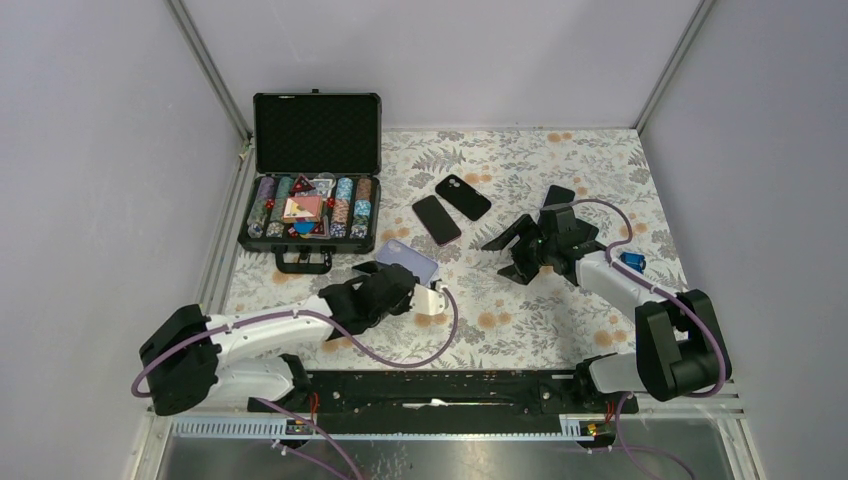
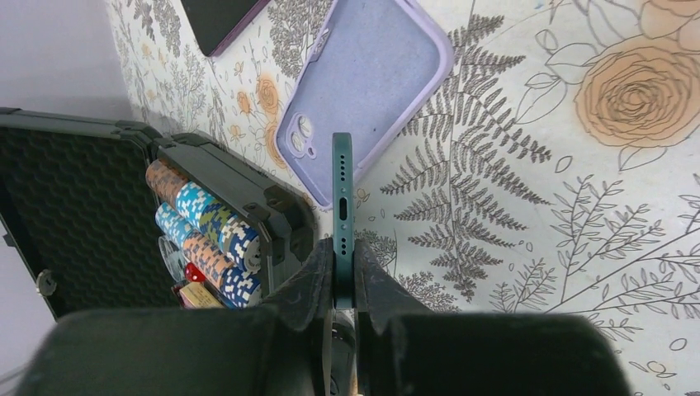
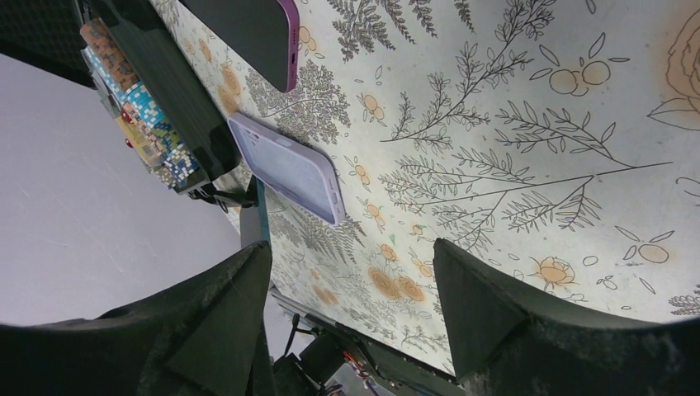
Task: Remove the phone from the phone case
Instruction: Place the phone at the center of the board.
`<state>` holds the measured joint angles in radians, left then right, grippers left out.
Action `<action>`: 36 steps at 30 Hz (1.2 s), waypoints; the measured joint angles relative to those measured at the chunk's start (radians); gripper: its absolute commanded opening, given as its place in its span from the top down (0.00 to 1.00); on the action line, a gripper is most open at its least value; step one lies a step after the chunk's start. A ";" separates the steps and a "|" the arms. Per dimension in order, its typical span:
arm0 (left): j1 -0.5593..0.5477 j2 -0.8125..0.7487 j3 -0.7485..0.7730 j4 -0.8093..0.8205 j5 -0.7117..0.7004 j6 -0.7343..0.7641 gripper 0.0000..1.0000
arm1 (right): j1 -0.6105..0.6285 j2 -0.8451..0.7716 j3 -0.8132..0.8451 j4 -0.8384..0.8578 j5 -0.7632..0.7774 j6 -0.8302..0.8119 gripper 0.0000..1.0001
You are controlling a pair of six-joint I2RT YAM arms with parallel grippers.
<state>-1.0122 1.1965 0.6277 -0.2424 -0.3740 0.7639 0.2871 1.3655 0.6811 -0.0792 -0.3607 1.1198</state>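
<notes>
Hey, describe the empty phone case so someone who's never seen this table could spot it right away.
Find the open black poker chip case at the left rear of the table. Just off its front right corner lies the phone case, flat and open side up. It is pale lilac, while the two phones beyond it are dark.

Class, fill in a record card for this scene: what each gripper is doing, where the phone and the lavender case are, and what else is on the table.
left gripper: shut on the phone's edge
phone: dark green, held edge-on above the table, out of the case
lavender case: empty, lying flat on the table
right gripper: open, holding nothing
also on table: open poker-chip case; dark handset with a second one beside it
</notes>
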 measured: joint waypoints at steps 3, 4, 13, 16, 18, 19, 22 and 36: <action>-0.026 0.019 0.003 -0.005 -0.012 -0.001 0.95 | -0.007 -0.002 0.000 0.004 -0.005 0.005 0.22; -0.034 0.032 0.006 -0.006 -0.017 -0.001 0.94 | -0.010 -0.003 0.000 0.006 -0.009 0.006 0.22; -0.066 0.096 0.016 -0.026 0.004 -0.010 0.85 | -0.043 -0.024 -0.019 0.061 -0.055 0.056 0.24; -0.076 0.128 0.016 -0.027 0.013 -0.010 0.84 | -0.053 -0.037 -0.032 0.083 -0.069 0.072 0.25; -0.082 0.154 0.016 -0.030 0.023 -0.012 0.82 | -0.056 -0.042 -0.037 0.100 -0.078 0.086 0.25; -0.084 0.170 0.016 -0.031 0.029 -0.014 0.81 | -0.057 -0.043 -0.040 0.110 -0.080 0.093 0.25; -0.091 0.209 0.017 -0.032 0.034 -0.032 0.78 | -0.059 -0.048 -0.053 0.135 -0.087 0.109 0.25; -0.114 0.255 0.022 0.020 0.061 -0.096 0.41 | -0.069 -0.068 -0.084 0.152 -0.105 0.129 0.25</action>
<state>-1.1259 1.4513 0.6495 -0.2226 -0.3134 0.6678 0.2176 1.2976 0.5968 0.0727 -0.4656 1.2484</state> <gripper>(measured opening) 0.507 0.748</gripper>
